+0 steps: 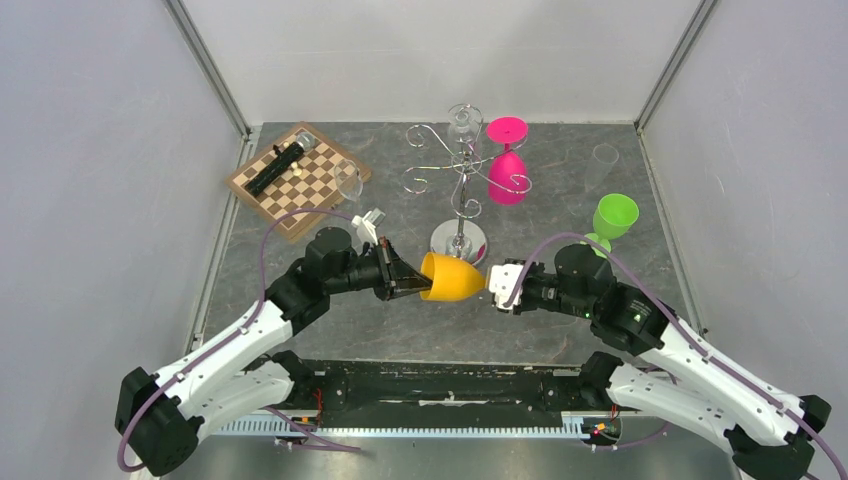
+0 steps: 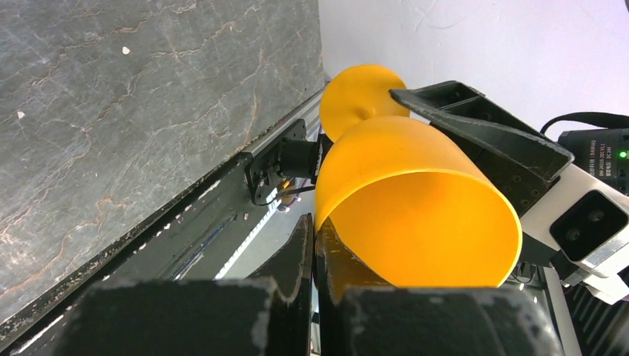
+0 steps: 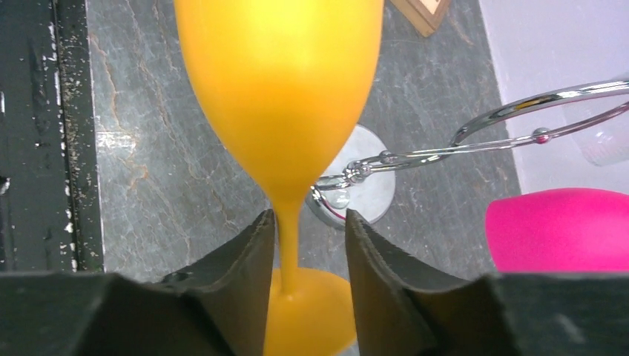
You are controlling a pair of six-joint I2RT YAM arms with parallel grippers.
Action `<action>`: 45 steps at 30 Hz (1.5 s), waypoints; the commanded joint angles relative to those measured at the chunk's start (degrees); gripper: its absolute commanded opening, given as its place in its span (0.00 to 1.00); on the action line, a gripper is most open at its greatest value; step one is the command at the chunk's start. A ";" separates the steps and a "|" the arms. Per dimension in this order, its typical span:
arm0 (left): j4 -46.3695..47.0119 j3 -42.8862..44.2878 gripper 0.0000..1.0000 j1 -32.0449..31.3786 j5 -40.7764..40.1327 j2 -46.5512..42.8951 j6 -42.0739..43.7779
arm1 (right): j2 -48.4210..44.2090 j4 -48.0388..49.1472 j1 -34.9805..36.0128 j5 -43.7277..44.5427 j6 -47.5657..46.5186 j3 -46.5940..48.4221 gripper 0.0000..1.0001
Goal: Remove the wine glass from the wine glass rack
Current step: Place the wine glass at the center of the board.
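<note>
An orange wine glass (image 1: pixel 455 277) lies on its side in the air between my two grippers, in front of the chrome wine glass rack (image 1: pixel 462 170). My left gripper (image 1: pixel 415 283) is shut on the rim of its bowl (image 2: pixel 415 200), one finger inside and one outside (image 2: pixel 315 245). My right gripper (image 1: pixel 497 290) is open around its thin stem (image 3: pixel 285 222); the stem touches one finger and a gap shows at the other (image 3: pixel 309 222). A pink wine glass (image 1: pixel 507 170) hangs upside down on the rack, and a clear glass (image 1: pixel 463 120) hangs at its back.
The rack's round base (image 1: pixel 459 242) stands just behind the orange glass; it shows in the right wrist view (image 3: pixel 363 189) with a chrome arm (image 3: pixel 519 119). A green glass (image 1: pixel 613 218) stands at right. A chessboard (image 1: pixel 298 178) with a black object lies at back left, a clear glass (image 1: pixel 349 180) beside it.
</note>
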 commanded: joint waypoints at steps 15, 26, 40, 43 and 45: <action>-35.09 16.33 0.02 0.18 -16.51 -8.47 16.19 | -11.18 2.93 0.18 12.73 11.79 4.05 0.72; -58.23 31.56 0.02 0.18 -33.58 -5.34 26.00 | -7.12 -0.92 0.19 25.28 27.98 9.57 0.98; -69.88 42.41 0.02 0.41 -51.42 8.73 32.52 | -0.37 -13.52 0.20 33.03 45.06 15.94 0.98; -68.91 43.52 0.02 1.83 -51.40 12.76 34.25 | -0.89 -16.31 0.20 35.87 49.06 16.40 0.98; -67.85 44.25 0.02 3.58 -50.68 14.78 35.40 | -1.60 -17.23 0.21 35.05 49.82 16.30 0.98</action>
